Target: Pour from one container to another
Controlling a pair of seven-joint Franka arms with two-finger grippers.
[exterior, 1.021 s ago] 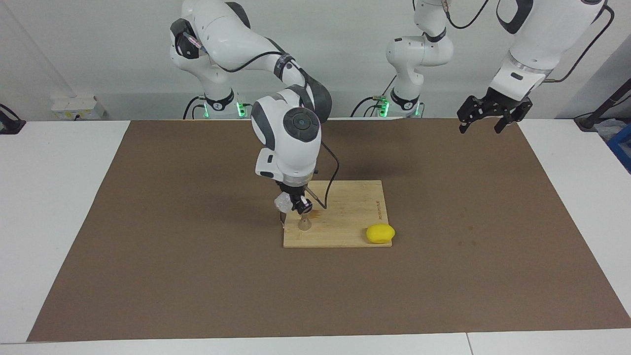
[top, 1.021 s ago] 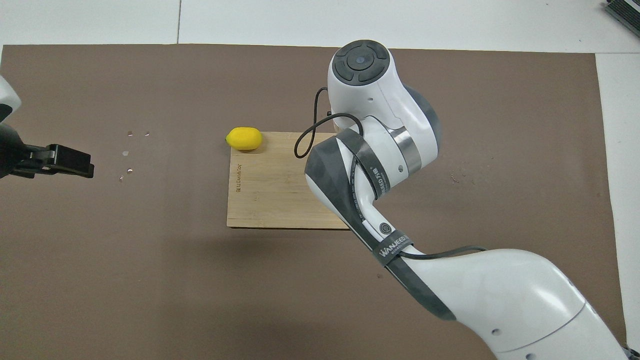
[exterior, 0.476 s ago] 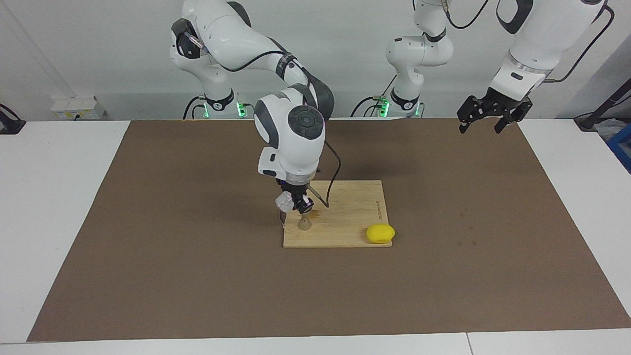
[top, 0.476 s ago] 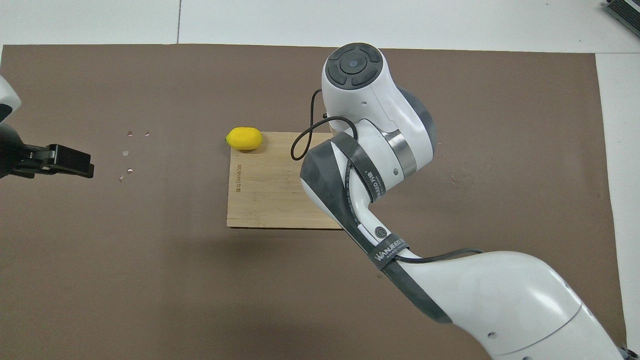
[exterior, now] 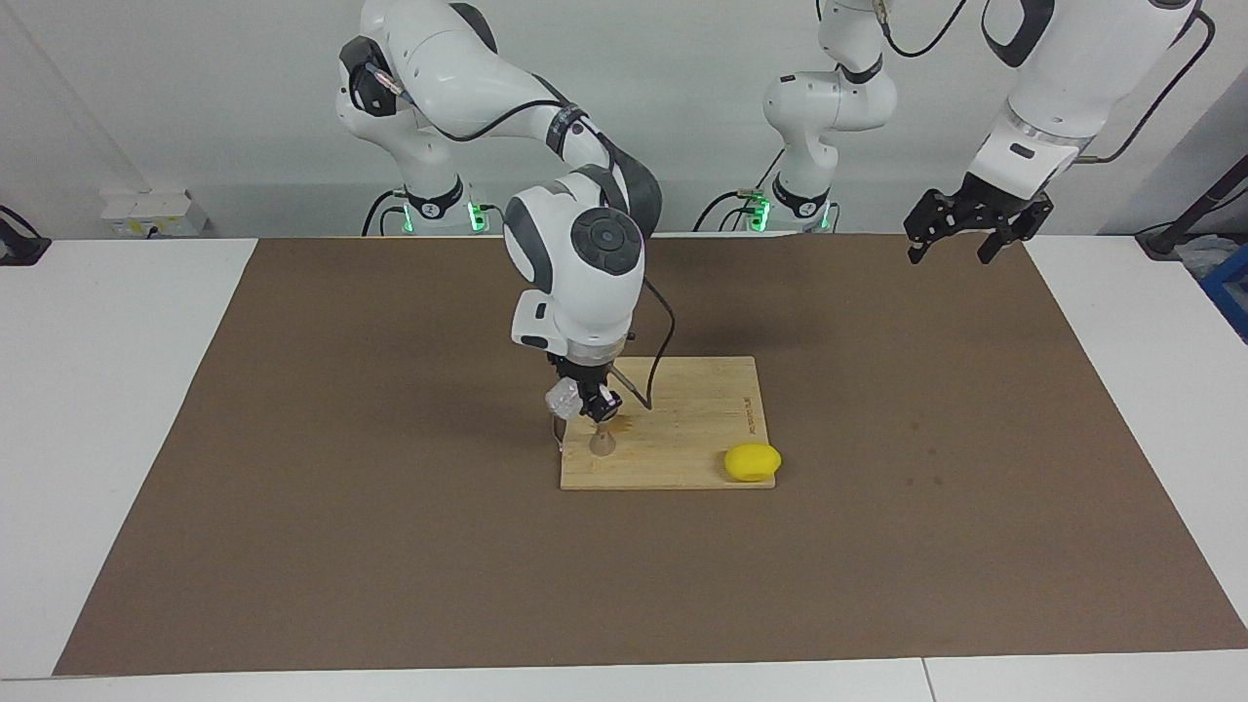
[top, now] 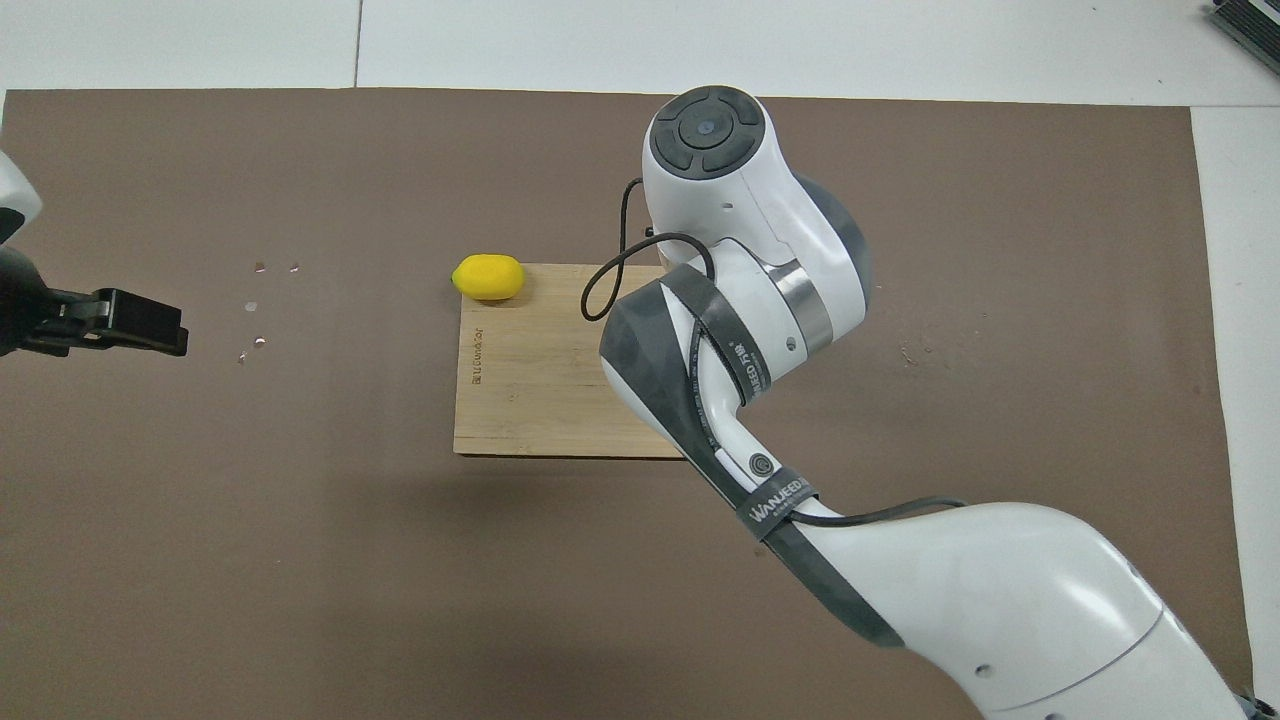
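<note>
My right gripper (exterior: pixel 582 404) is shut on the clear glass tumbler (exterior: pixel 563 397) and holds it tilted just above the steel jigger (exterior: pixel 603 442). The jigger stands upright on the wooden board (exterior: pixel 682 429), at the corner toward the right arm's end. In the overhead view the right arm's wrist (top: pixel 745 230) hides the tumbler, the jigger and the gripper. My left gripper (exterior: pixel 962 240) is open and empty, raised over the mat's edge at the left arm's end of the table; it also shows in the overhead view (top: pixel 140 322).
A yellow lemon (exterior: pixel 752 461) lies at the board's corner farthest from the robots, toward the left arm's end; it shows in the overhead view (top: pixel 488 277) too. A brown mat (exterior: pixel 390 546) covers the table. Small droplets (top: pixel 255 310) dot the mat near the left gripper.
My right arm's wrist has not moved, with the tumbler still held over the jigger. The left arm has not moved.
</note>
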